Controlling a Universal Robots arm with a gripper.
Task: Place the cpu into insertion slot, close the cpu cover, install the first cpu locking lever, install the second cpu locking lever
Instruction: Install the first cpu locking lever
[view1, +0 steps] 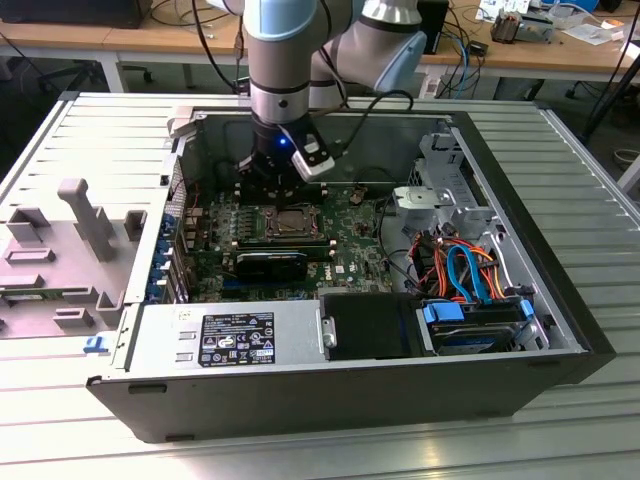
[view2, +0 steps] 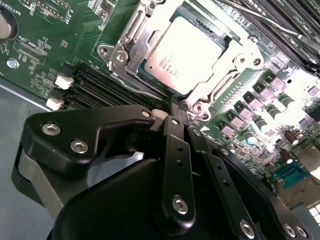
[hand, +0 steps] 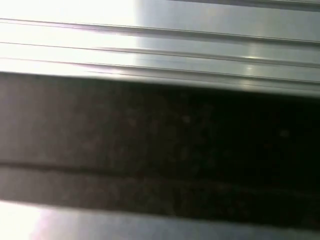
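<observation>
The cpu (view2: 187, 50), a flat square chip with a silver-grey top, lies in the insertion slot (view2: 199, 107) on the green circuit board (view2: 45, 47). The cpu cover (view2: 239, 56), a silvery frame, lies down around it. My gripper (view2: 177, 105) is shut, its black fingers (view2: 172, 145) pressed together with the tips at the slot's near edge, beside a thin dark rod (view2: 142, 90). Whether the tips hold that rod I cannot tell. In the exterior view the gripper (view1: 265, 192) hangs inside the open computer case, just behind the slot (view1: 290, 222).
Long black memory slots (view2: 92, 87) run beside the socket. A black card (view1: 272, 265), a power supply (view1: 230, 335), and drives with orange and blue cables (view1: 465, 270) crowd the case. A grey fixture (view1: 60, 250) sits on the ribbed table at the exterior view's left.
</observation>
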